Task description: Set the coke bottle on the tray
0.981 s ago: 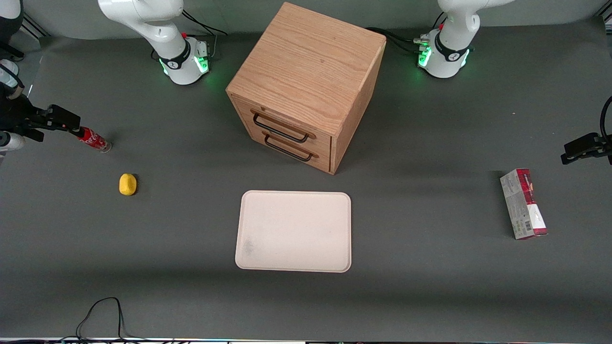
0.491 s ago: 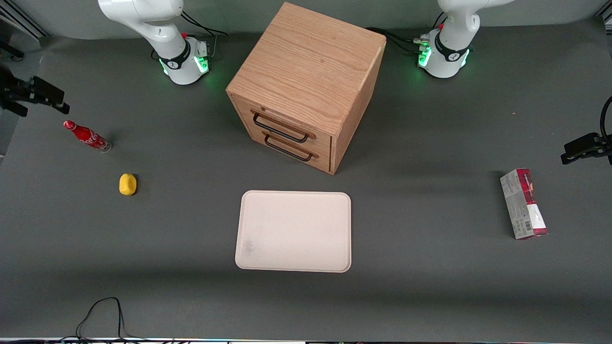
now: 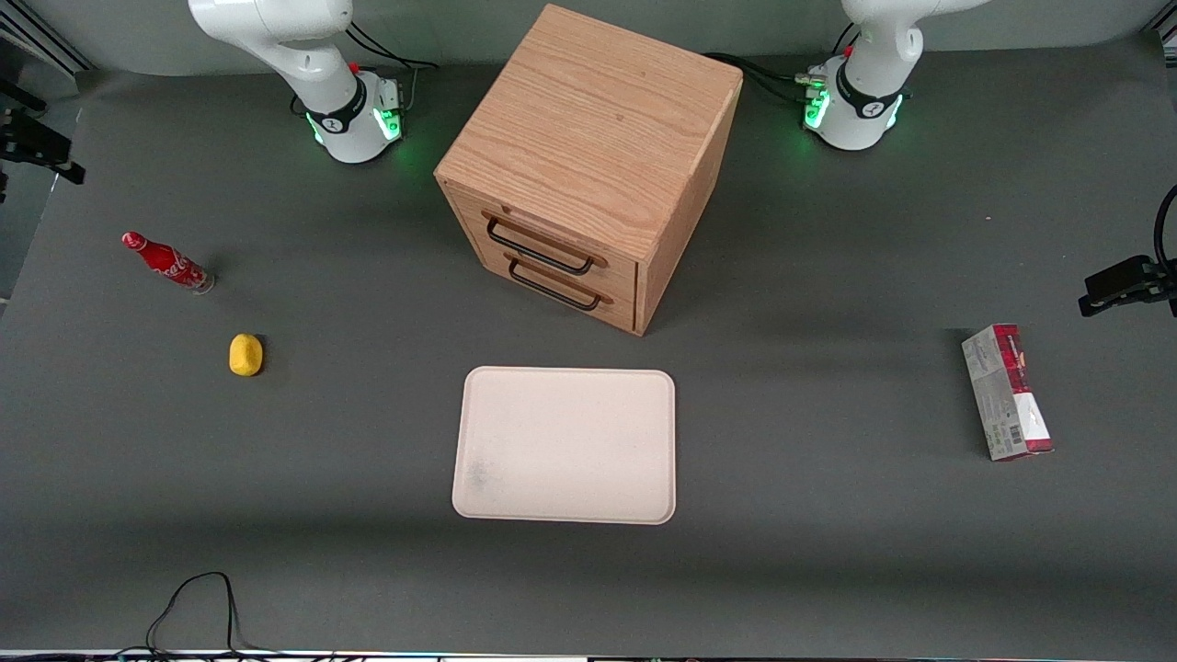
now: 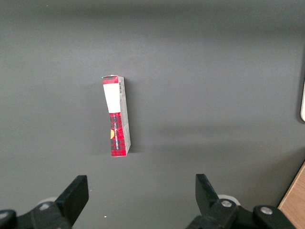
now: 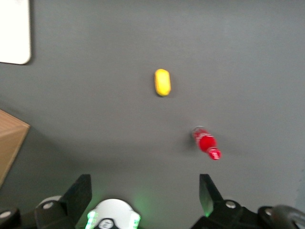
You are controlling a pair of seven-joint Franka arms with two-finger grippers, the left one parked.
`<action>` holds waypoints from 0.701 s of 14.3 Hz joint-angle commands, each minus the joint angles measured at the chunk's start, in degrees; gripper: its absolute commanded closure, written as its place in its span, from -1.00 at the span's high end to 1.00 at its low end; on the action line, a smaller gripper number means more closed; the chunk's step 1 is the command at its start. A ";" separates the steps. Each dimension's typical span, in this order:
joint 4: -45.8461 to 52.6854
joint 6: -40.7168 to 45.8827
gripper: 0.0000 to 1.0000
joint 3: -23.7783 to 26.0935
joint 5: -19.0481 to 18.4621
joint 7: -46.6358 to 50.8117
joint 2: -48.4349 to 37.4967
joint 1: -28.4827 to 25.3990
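My end effector (image 5: 145,193) hangs high above the desk (image 3: 828,552) with its fingers spread wide and nothing between them. The coke bottle (image 3: 166,263) stands upright on the desk below me, its long axis vertical, red cap pointing up toward me. A yellow lump (image 3: 245,355) lies just past it. The tray (image 3: 565,445) sits well away from me, empty.

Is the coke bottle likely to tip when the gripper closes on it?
Probably: the bottle stands upright, slim, on a small base. Its round body would likely roll if toppled. The open gripper is above it, holding nothing.
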State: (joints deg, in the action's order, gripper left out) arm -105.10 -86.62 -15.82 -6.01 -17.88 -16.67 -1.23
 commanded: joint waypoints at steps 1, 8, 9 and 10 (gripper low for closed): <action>-1.16 -1.71 1.00 -6.30 -1.37 -7.76 -1.00 -0.88; -11.77 -7.68 1.00 -14.31 -6.91 -14.73 -8.80 -0.61; -13.71 -7.95 1.00 -14.50 -7.00 -14.04 -10.38 -0.61; -14.34 -8.21 1.00 -14.50 -6.91 -14.03 -10.49 -0.70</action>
State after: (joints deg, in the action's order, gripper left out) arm -114.58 -92.67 -30.02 -11.39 -32.36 -22.51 -1.15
